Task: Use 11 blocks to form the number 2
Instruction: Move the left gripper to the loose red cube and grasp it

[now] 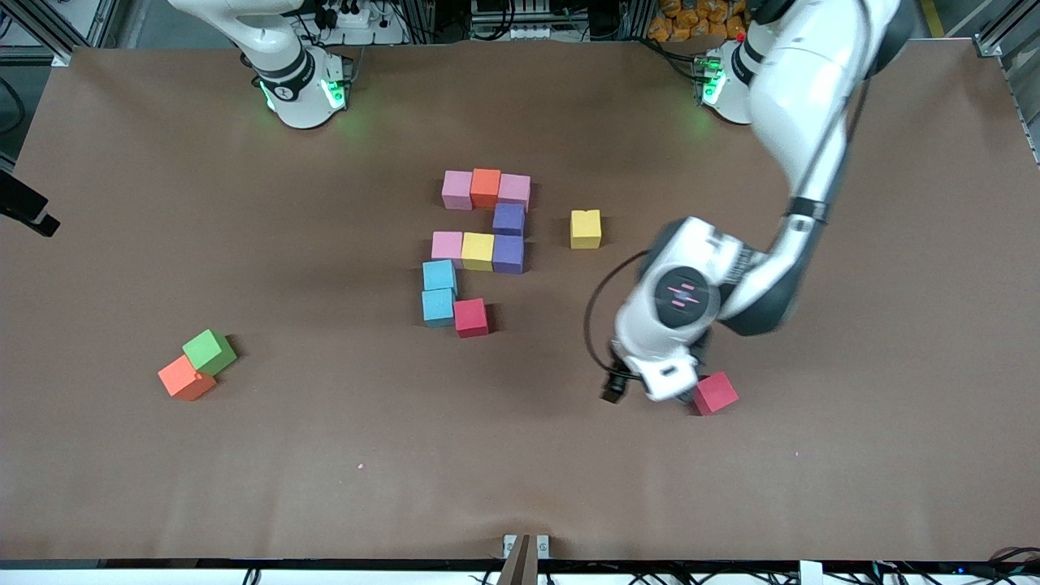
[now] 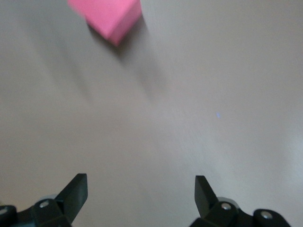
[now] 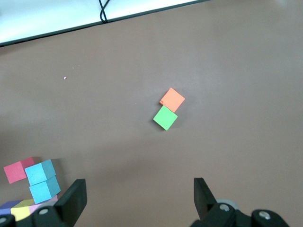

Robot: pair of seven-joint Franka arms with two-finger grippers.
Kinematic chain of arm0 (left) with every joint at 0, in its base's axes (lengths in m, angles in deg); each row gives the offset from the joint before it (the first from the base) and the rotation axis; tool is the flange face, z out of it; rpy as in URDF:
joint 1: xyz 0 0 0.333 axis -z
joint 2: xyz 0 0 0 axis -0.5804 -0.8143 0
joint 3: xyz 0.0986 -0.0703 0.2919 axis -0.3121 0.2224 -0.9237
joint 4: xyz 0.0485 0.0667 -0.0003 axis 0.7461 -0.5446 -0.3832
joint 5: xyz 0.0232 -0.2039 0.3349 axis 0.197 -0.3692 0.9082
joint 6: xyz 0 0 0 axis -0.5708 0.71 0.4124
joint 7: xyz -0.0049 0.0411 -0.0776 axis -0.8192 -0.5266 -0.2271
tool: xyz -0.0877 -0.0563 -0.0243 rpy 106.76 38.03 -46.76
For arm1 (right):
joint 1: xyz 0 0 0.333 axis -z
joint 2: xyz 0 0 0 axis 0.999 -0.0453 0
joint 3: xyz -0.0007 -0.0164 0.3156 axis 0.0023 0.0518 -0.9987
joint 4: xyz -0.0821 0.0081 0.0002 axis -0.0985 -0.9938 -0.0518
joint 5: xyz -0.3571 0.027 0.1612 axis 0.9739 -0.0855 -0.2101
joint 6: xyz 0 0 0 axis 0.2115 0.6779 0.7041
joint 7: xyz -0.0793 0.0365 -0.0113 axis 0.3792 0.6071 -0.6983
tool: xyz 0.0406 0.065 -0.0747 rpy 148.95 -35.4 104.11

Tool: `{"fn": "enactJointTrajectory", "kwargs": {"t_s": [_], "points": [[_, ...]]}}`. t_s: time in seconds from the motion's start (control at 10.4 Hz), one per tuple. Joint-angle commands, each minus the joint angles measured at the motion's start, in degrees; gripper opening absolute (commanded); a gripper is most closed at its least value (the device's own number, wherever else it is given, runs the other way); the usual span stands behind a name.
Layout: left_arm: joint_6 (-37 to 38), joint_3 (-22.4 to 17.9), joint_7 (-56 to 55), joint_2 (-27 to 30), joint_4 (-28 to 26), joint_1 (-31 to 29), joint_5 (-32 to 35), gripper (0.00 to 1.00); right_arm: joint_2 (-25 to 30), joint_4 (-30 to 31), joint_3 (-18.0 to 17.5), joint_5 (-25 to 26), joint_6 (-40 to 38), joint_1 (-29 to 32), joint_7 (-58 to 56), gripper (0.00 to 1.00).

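Your counter [image 1: 244, 487] is a plain brown sheet filling nearly the whole front frame, with metal framing, cables and some orange stuff crammed along the top edge. The left arm's wrist housing blocks its own hand in the front view, so you only get the left hand [image 2: 141, 191] from its wrist camera: fingers spread wide, nothing between them, bare counter under it. The loose red block [image 1: 716, 393] sits at lower right of the front frame, tucked against the wrist housing; in the left wrist view it's cut off at the top edge and blurry.

The right arm waits at upper left, only its base showing there. Its right hand [image 3: 139, 194] is released too, empty.

The number 2 [image 1: 479, 248] sits mid-frame, partly built: pink, orange, pink along the top, two purple, then pink and yellow in the middle row, two light blue, one red. A spare yellow block [image 1: 585, 228] stands just beside it toward the left arm's end. At lower left, a green cube [image 1: 210, 351] touches an orange block [image 1: 186, 378].
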Motion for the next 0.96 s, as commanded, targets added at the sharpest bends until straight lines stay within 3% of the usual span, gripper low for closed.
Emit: {"fn": "enactJointTrajectory", "kwargs": {"t_s": [0.0, 0.38, 0.57, 0.86], "points": [[-1.24, 1.69, 14.88, 6.61, -10.88, -6.68, -0.88, 1.00, -0.77, -1.09, -0.16, -0.35, 0.34, -0.11, 1.02, 1.00], [-5.37, 1.43, 33.55, 5.22, -12.22, -12.14, 1.22, 1.00, -0.24, -1.26, 0.19, -0.17, -0.01, 0.51, 0.41, 1.00], [-12.38, 0.90, 33.23, 1.71, -12.14, -12.24, 6.05, 1.00, -0.59, -1.26, 0.11, -0.26, 0.34, 0.25, 0.93, 1.00], [-13.56, 0.20, 33.84, -2.42, -11.43, -12.06, 9.65, 1.00, -0.59, -1.26, 0.19, -1.22, 0.16, 0.51, 1.02, 1.00]]}}
